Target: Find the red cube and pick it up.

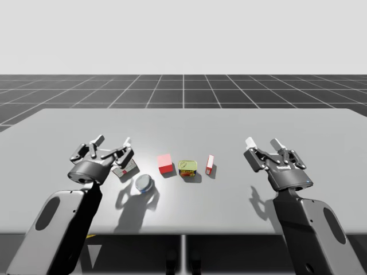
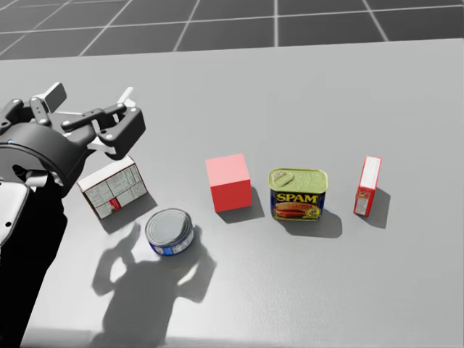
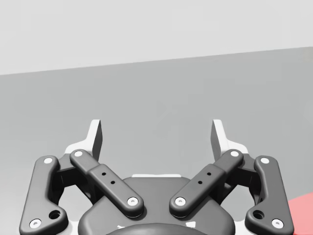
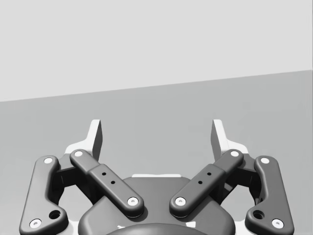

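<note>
The red cube (image 1: 165, 163) (image 2: 228, 182) rests on the grey table (image 1: 183, 123), near the middle. A corner of the red cube (image 3: 302, 215) appears beside my left gripper (image 3: 156, 133) in the left wrist view. My left gripper (image 1: 113, 143) (image 2: 90, 101) hovers open to the left of the cube, over a white box (image 1: 125, 169) (image 2: 114, 186), with nothing between its fingers. My right gripper (image 1: 264, 143) (image 4: 156, 133) is open and empty, well to the right of the row of objects.
A blue round can (image 1: 143, 183) (image 2: 170, 232) lies in front of the white box. Right of the cube sit a yellow-and-blue rectangular tin (image 1: 187, 168) (image 2: 298, 193) and a slim red upright box (image 1: 210, 164) (image 2: 368, 185). Bare table lies beyond the row.
</note>
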Action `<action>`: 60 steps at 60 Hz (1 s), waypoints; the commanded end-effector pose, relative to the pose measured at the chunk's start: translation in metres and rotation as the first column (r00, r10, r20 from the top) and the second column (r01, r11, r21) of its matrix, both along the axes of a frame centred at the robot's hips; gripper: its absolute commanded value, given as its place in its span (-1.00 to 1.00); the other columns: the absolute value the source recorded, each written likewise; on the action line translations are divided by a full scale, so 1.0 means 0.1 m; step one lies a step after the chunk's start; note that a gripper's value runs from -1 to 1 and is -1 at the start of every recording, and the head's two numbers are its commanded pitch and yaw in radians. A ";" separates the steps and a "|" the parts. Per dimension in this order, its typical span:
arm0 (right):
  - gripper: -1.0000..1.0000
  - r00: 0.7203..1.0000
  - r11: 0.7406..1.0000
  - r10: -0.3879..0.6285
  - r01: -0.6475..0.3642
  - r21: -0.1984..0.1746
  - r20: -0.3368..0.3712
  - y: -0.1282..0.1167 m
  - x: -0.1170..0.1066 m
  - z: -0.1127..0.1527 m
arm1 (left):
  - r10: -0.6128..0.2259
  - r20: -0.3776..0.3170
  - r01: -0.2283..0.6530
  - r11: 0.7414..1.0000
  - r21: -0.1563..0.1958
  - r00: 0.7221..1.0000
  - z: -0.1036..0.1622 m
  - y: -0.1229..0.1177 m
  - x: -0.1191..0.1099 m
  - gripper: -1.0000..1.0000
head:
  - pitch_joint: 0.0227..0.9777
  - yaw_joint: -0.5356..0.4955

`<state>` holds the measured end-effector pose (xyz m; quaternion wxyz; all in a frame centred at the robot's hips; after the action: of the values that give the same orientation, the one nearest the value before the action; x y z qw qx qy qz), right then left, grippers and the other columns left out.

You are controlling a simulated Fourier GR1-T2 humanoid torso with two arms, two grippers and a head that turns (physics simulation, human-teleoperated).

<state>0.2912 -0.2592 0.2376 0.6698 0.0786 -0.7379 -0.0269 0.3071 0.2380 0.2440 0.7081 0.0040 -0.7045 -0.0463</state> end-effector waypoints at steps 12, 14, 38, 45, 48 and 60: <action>-1.00 1.000 1.000 0.001 -0.001 0.003 -0.010 0.01 0.01 -0.02 | -0.199 -0.120 0.200 0.980 0.000 0.973 0.02 -0.24 -0.32 -1.00 | 0.58 0.29; -1.00 1.000 1.000 0.000 0.000 0.003 -0.010 0.00 0.02 -0.02 | -0.216 -0.140 0.218 0.976 -0.002 0.966 -0.01 -0.28 -0.37 -1.00 | 0.58 0.30; -1.00 1.000 1.000 0.001 -0.001 0.006 -0.010 0.00 0.02 -0.02 | -0.266 -0.270 0.274 0.962 -0.009 0.925 -0.35 -0.59 -0.60 -1.00 | 0.60 0.29; -1.00 1.000 1.000 0.001 -0.001 0.006 -0.010 -0.01 0.02 -0.02 | -0.274 -0.295 0.280 0.960 -0.022 0.916 -0.45 -0.69 -0.60 -1.00 | 0.60 0.29; -1.00 1.000 1.000 0.001 -0.001 0.005 -0.009 -0.01 0.02 -0.02 | -0.272 -0.304 0.278 0.960 -0.026 0.913 -0.49 -0.74 -0.60 -1.00 | 0.60 0.29; -1.00 1.000 1.000 0.000 0.000 0.006 -0.008 -0.01 0.02 -0.01 | -0.259 -0.331 0.255 0.965 -0.055 0.907 -0.62 -0.91 -0.51 -1.00 | 0.61 0.29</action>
<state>0.2929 -0.2597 0.2359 0.6729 0.0807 -0.7347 -0.0291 0.2523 0.1596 0.1930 0.7983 -0.0972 -0.5771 -0.1424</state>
